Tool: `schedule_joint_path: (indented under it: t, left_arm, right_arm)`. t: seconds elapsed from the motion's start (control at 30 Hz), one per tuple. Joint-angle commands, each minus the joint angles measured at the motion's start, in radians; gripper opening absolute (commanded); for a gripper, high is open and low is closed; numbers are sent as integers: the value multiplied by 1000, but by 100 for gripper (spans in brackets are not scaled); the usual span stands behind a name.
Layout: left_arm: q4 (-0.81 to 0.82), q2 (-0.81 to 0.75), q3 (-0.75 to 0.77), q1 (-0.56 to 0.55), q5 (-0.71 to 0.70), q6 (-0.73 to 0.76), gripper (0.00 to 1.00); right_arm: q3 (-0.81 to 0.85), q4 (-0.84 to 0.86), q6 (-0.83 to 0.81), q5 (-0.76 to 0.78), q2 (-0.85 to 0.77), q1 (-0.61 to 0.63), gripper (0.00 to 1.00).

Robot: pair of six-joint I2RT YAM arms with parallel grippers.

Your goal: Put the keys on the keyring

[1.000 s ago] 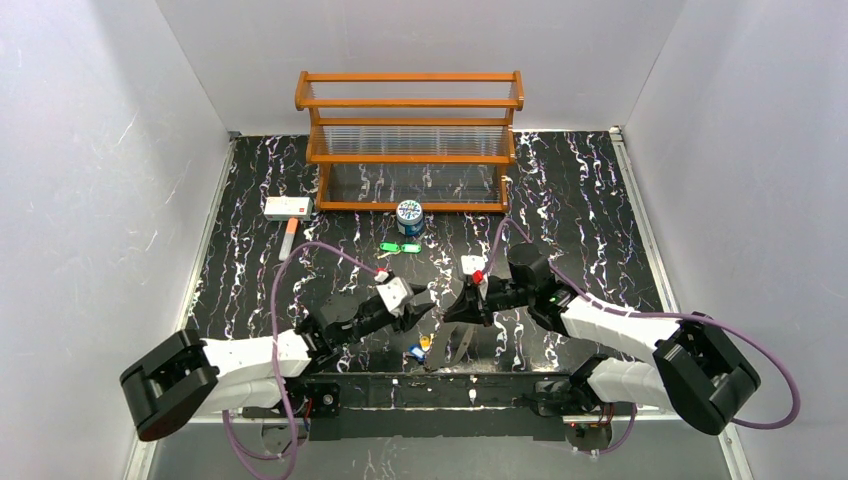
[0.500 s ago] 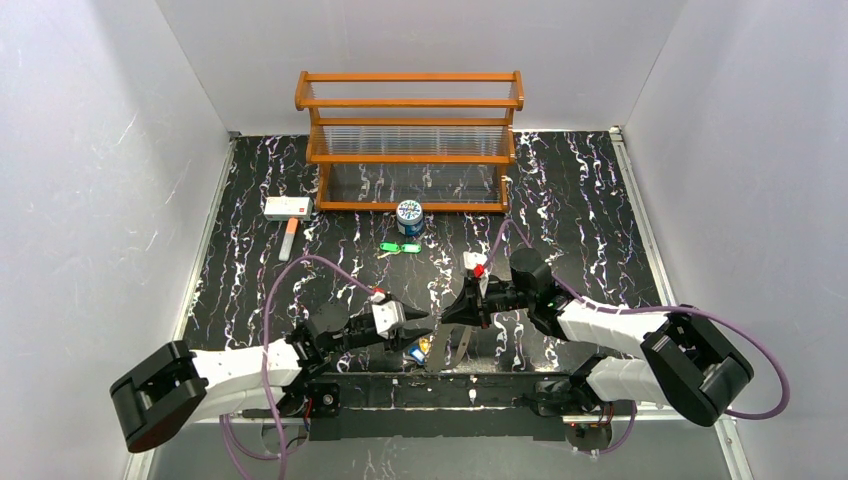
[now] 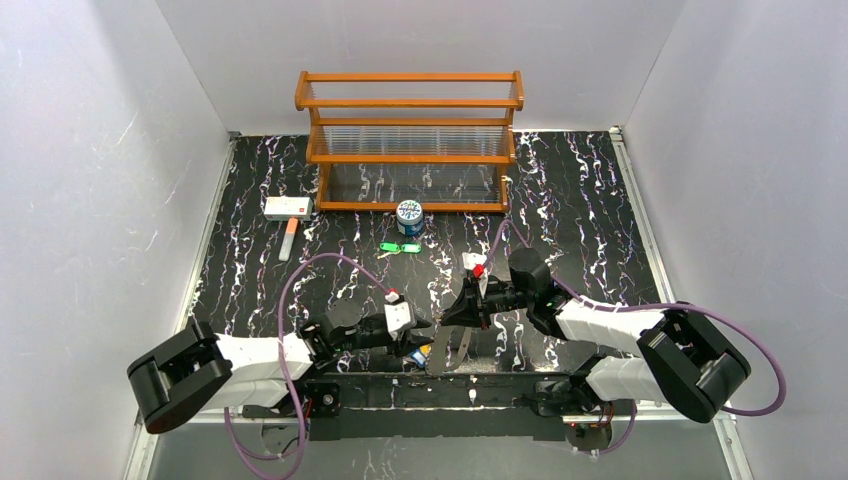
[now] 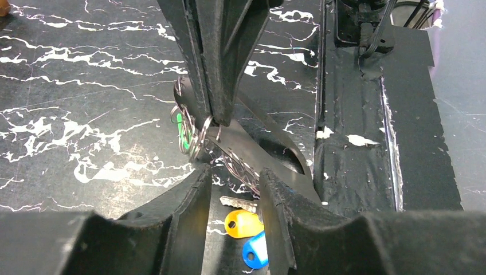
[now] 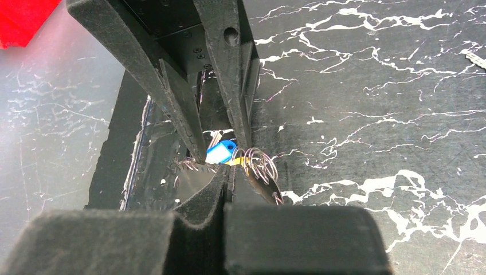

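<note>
The keyring [image 4: 258, 150] hangs pinched in the fully closed right end effector [image 4: 211, 117], low over the table [image 3: 600, 200] — unmoved. The left end effector [image 4: 235, 173], half-open and gripping nothing, has sunk lower than a second ago — over the blue and yellow keys [image 4: 243, 223].

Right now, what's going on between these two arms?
The right gripper is shut on the keyring, which droops toward the table, with wire rings and a green key bunched at the grip. The left gripper faces it, jaws apart, apparently holding nothing. A yellow key and a blue key lie on the table below; more green keys sit near the can.
</note>
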Motion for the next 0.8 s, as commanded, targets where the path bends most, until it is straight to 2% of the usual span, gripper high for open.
schedule_joint_path:
  t: [0.0, 0.17, 0.37, 0.67, 0.77]
  left_arm:
    - [41, 37, 51, -4, 6, 29, 35]
    - [77, 92, 85, -3, 37, 22, 34]
    - [107, 99, 73, -3, 3, 30, 33]
    - [122, 76, 53, -4, 22, 50, 9]
    - [121, 85, 54, -4, 32, 51, 6]
  right_arm:
    - [26, 38, -1, -43, 5, 5, 1]
    - [32, 20, -12, -48, -1, 5, 1]
    - [37, -13, -39, -54, -12, 5, 1]
    - [51, -27, -49, -56, -15, 5, 1]
    - [54, -28, -47, -57, -20, 6, 1]
